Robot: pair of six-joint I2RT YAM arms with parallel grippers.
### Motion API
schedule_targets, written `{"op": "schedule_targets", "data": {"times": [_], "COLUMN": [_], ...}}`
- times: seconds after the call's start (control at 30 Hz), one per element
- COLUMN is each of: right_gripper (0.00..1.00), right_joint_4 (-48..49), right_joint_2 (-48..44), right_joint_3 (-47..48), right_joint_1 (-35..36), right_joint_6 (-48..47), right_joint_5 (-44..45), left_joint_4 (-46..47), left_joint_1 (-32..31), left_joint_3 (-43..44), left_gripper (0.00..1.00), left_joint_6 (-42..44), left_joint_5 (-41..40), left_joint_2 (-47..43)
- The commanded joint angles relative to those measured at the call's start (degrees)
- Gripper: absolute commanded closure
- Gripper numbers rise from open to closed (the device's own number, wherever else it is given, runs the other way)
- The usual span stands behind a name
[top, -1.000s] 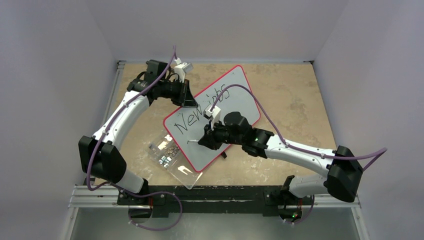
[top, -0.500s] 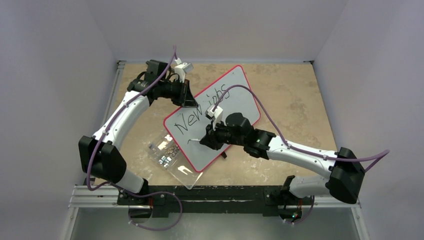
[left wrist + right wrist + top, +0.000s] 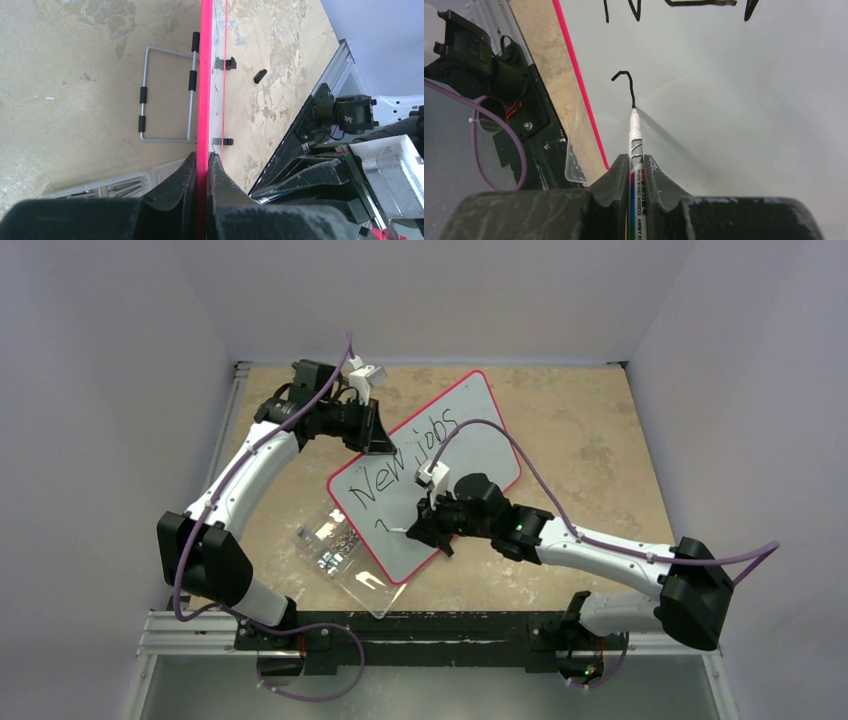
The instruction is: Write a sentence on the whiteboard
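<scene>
The left end effector point(image 3: 202, 159) is clamping the whiteboard point(image 3: 478, 430) rim, likely steadying it. The right end effector point(image 3: 635, 160) is gripping a marker point(image 3: 634, 132), writing the sentence point(image 3: 402, 462).

The whiteboard point(image 3: 483, 435) carries a black handwritten sentence point(image 3: 400, 465), so far reading "New jobs". The marker point(image 3: 636, 146) barrel is printed "WHITE BOARD MARKER", then possibly "AWMY".
</scene>
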Motion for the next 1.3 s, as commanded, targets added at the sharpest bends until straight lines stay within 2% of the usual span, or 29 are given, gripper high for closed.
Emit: {"op": "schedule_targets", "data": {"times": [0.0,0.4,0.97,1.27], "right_gripper": [1.00,1.00,1.00,1.00], "right_joint_4": [-0.3,-0.7,-7.1,-5.3], "right_joint_2": [-0.7,-1.6,-0.1,-2.5], "right_joint_3": [-2.0,-3.0,7.3,9.0], "right_joint_1": [-0.4,-0.4,-0.4,-0.4], "right_joint_6": [0.0,-0.2,-3.7,-3.9], "right_joint_5": [1.2,2.5,7.5,0.4], "left_joint_4": [2.0,2.1,2.0,1.9], "left_joint_1": [-0.2,-0.2,-0.3,-0.3], "left_joint_3": [0.7,0.7,0.7,0.8], "left_gripper": [1.00,1.00,1.00,1.00], "left_joint_6": [2.1,2.1,2.1,2.1], "left_joint_5": [-7.1,-7.1,-7.2,-7.2], "left_joint_2": [-0.4,-0.2,-0.3,-0.2]}}
